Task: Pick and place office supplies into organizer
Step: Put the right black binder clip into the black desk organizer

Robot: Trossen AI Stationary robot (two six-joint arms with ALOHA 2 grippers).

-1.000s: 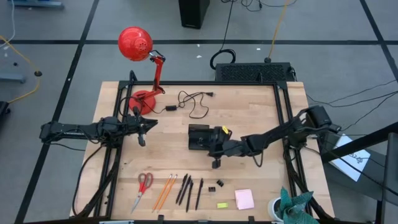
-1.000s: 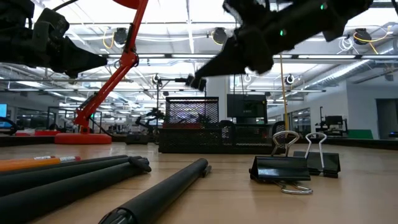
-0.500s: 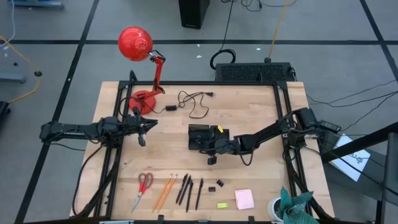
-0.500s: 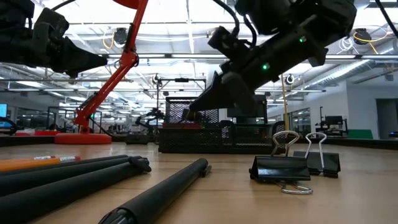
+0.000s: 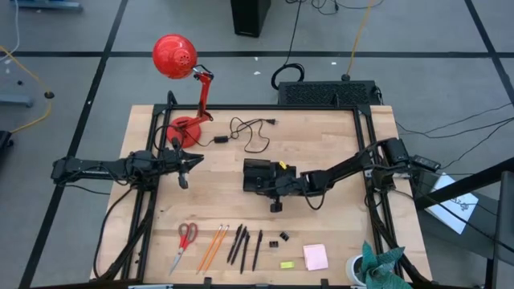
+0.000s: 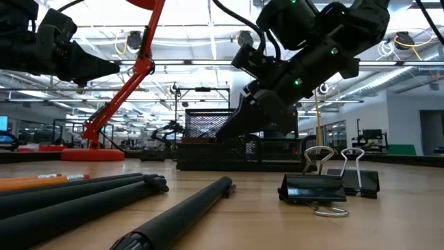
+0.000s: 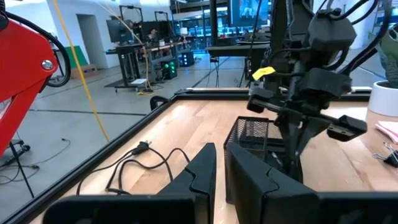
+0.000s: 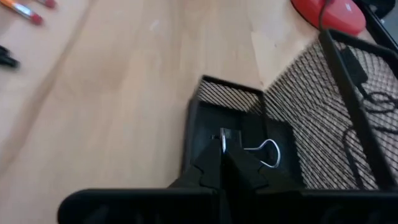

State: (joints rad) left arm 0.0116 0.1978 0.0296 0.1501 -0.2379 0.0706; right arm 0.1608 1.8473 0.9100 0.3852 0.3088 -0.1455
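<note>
Organizer: the small black mesh desk tray with two compartments (image 5: 255,170) stands at the centre of the pale wooden counter (image 5: 321,136)
Right jaws: closed, directly over the tray's smaller compartment, pointing down into it
Clip at the tray: a small black binder clip with silver wire handles (image 8: 264,152) is at the very tips of the right jaws, inside that compartment; one wire seems to run up between the tips, but I cannot tell whether it is pinched or already lying loose
Left jaws: all but closed on nothing, only a slit between them, hanging idle above the counter at 9 o'clock from the tray
Still to go: along the counter's 6 o'clock edge lie red-handled scissors (image 5: 186,238), two orange pencils (image 5: 213,246), black pens (image 5: 243,246), two tiny black binder clips (image 5: 280,238), a small yellow-green block (image 5: 287,263) and a pink sticky-note pad (image 5: 316,256)
How a clip handles: light, stiff and springy, probably; the wire loops are thin and smooth, so it may swivel or slip in a pinch
Where to hold: likely across the flat black body, or on both wires pressed together
Risk: a clip let go from high up could bounce off the low mesh wall
</note>
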